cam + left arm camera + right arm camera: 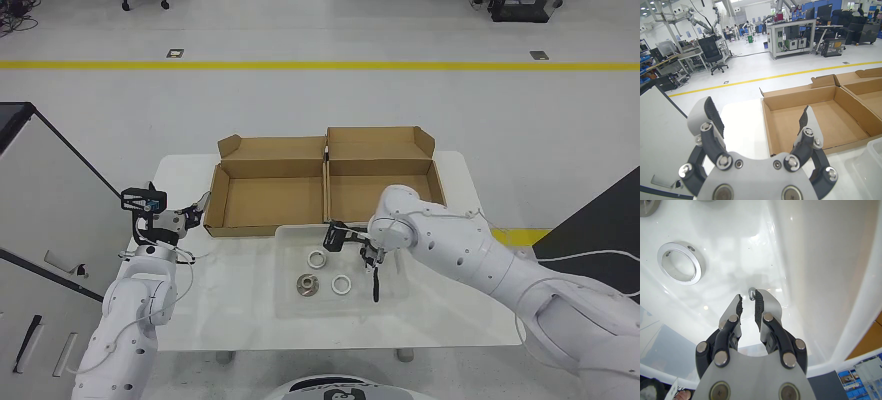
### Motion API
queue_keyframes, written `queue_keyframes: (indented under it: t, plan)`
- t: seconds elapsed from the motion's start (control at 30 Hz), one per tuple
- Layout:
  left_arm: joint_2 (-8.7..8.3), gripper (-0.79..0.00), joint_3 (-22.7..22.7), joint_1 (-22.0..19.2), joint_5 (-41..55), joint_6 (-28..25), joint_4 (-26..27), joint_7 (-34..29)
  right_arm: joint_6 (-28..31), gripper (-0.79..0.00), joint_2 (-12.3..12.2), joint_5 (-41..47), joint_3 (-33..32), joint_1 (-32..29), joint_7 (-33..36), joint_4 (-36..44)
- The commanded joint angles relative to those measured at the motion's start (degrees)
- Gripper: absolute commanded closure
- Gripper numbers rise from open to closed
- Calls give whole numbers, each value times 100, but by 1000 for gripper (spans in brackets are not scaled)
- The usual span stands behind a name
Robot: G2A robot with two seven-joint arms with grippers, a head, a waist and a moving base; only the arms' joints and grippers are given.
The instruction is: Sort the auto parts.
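- Standing with its fingers only narrowly parted, the right gripper (748,298) is hanging low inside the clear bin (829,275), and it is holding nothing yet.
- The screw (751,294) is sitting right at the fingertips, against one pad and a little apart from the other.
- Its long axis is running along the line of the gap: the threaded end is pointing back toward the wrist and the head away from it. Whether it is lying flat or tilting up is not clear.
- Judging the step as picking this screw, the gripper should be shifting sideways so that the shank is centred, then closing across the threads rather than nipping the very tip. That way the small round part is not squirting out or rolling.
- The lift should be going straight up, clear of the bin wall.
- An aluminium ring (679,263) is lying flat on the bin floor, well apart from the screw.
- The left gripper (758,106) is waiting wide open and empty beside the left cardboard box (810,121), which is probably receiving one kind of part.
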State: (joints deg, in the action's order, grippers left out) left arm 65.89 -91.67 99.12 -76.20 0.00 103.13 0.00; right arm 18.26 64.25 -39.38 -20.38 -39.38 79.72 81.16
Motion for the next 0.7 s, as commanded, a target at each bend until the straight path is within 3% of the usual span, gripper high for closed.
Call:
queue_keyframes:
  t: [0.0,0.37,0.67]
  plan:
    - [0,-785,0,0,0,0,0,0,-11,0,9,15,-16,-9,13,-18]
    - [0,-785,0,0,0,0,0,0,-58,0,-48,345,-355,26,273,360]
    - [0,-785,0,0,0,0,0,0,-53,0,-474,1112,-1429,-145,682,1263]
